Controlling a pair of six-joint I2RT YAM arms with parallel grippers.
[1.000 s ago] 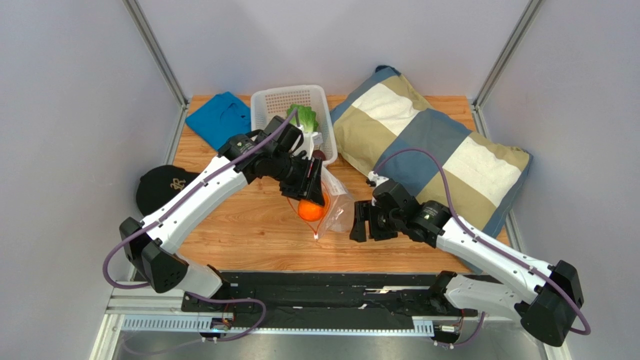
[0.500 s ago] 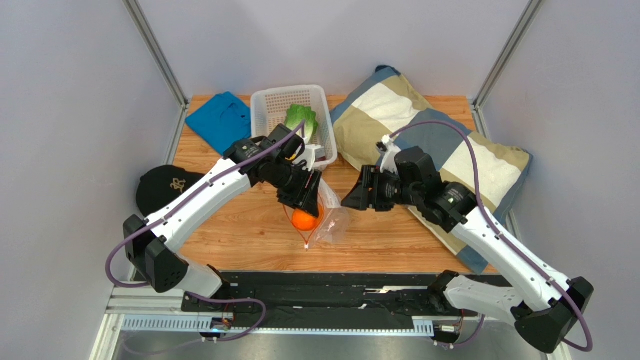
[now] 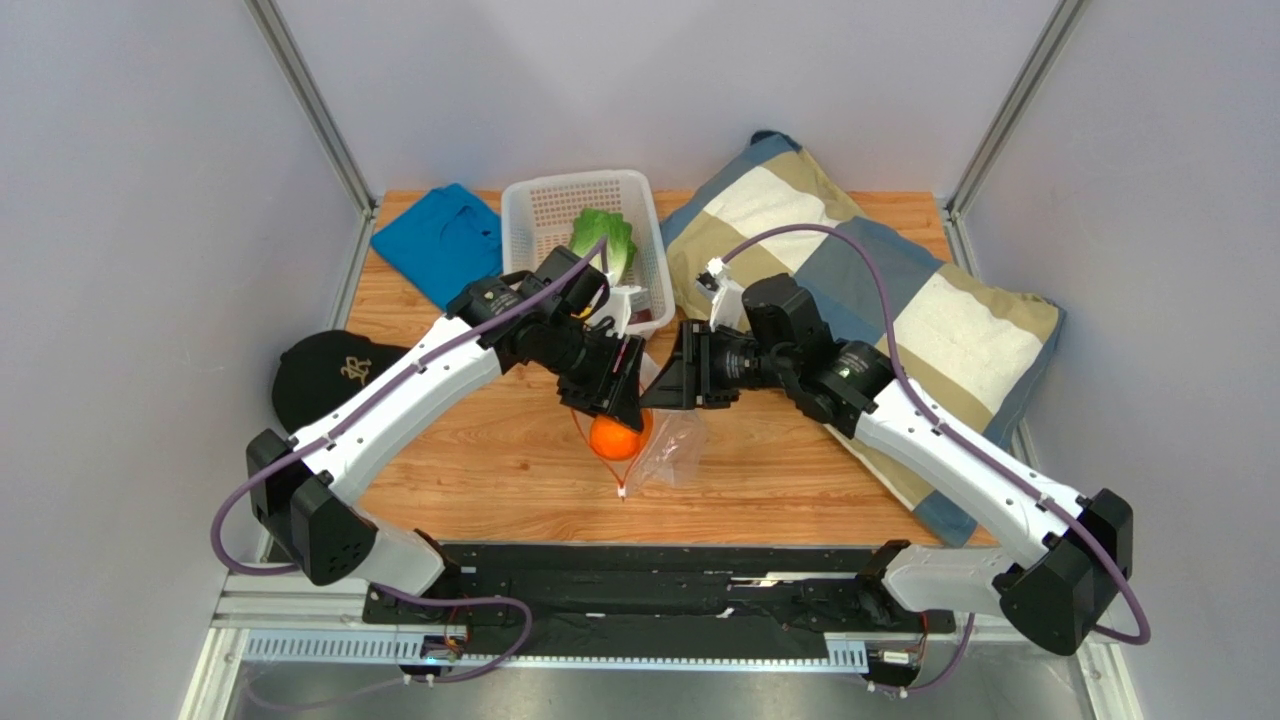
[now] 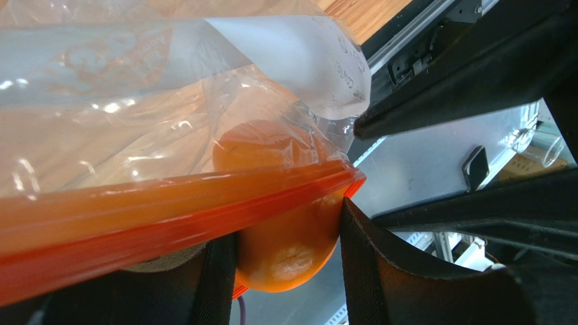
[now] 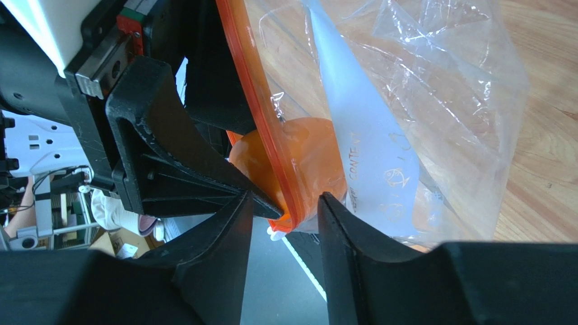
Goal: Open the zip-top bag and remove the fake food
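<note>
Left tool (image 4: 288, 237) clamps half-hidden orange in mouth of zip-top bag (image 4: 136, 135); right tool (image 5: 283, 203) spread astride zip strip (image 5: 261, 122).

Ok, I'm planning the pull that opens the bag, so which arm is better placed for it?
Right. The right gripper has its jaws open astride the zip strip of the zip-top bag, probably ready to pinch and pull. The left gripper is busy holding the bag up with the orange inside.
</note>
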